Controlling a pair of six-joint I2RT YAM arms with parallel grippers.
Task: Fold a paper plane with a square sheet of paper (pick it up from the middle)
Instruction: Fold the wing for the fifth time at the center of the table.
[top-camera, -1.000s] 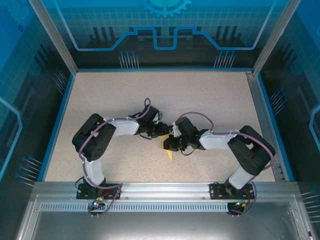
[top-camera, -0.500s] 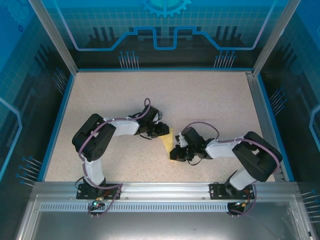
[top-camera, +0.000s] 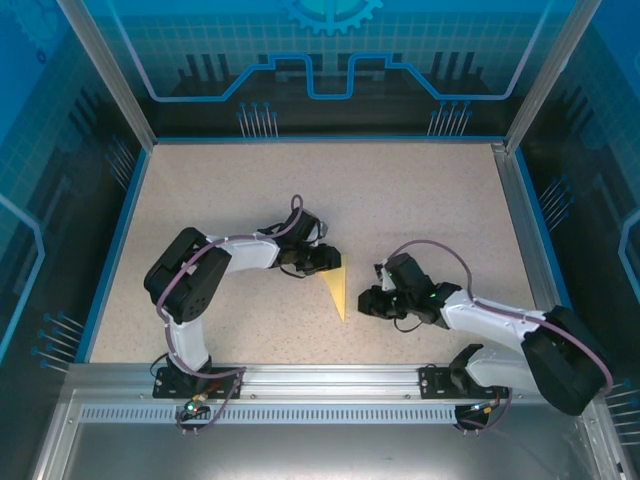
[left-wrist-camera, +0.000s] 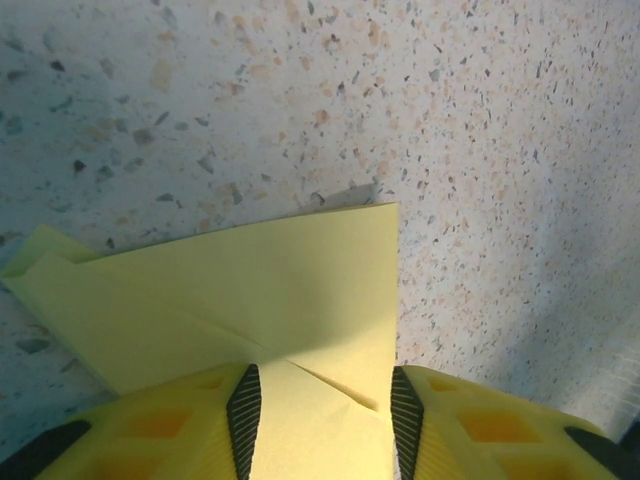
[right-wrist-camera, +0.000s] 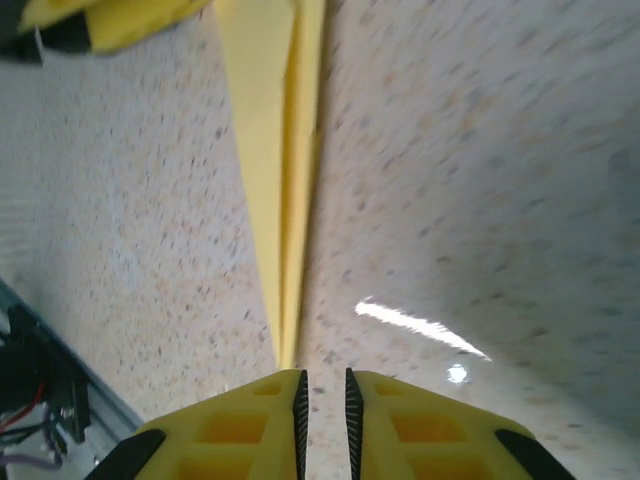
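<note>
The paper plane (top-camera: 339, 290) is a narrow yellow dart lying on the table, its tip pointing toward the near edge. My left gripper (top-camera: 327, 262) is at its wide far end. In the left wrist view the folded paper (left-wrist-camera: 270, 300) runs under and between the fingers of the left gripper (left-wrist-camera: 322, 385), which stand apart and pinch nothing. My right gripper (top-camera: 367, 303) is to the right of the dart's tip, apart from it. In the right wrist view the dart (right-wrist-camera: 275, 150) stretches away ahead of the right gripper (right-wrist-camera: 325, 385), whose fingers are almost together with only bare table between them.
The speckled table (top-camera: 420, 200) is walled by blue rails and a metal frame (top-camera: 320, 380) along the near edge. Both arms' elbows bend out to the sides. A left finger (right-wrist-camera: 110, 20) shows at the top left of the right wrist view.
My right gripper has let go of the paper and pulled back to the right and toward the near edge. The dart now lies uncovered except at its wide far end. The left gripper has stayed put.
</note>
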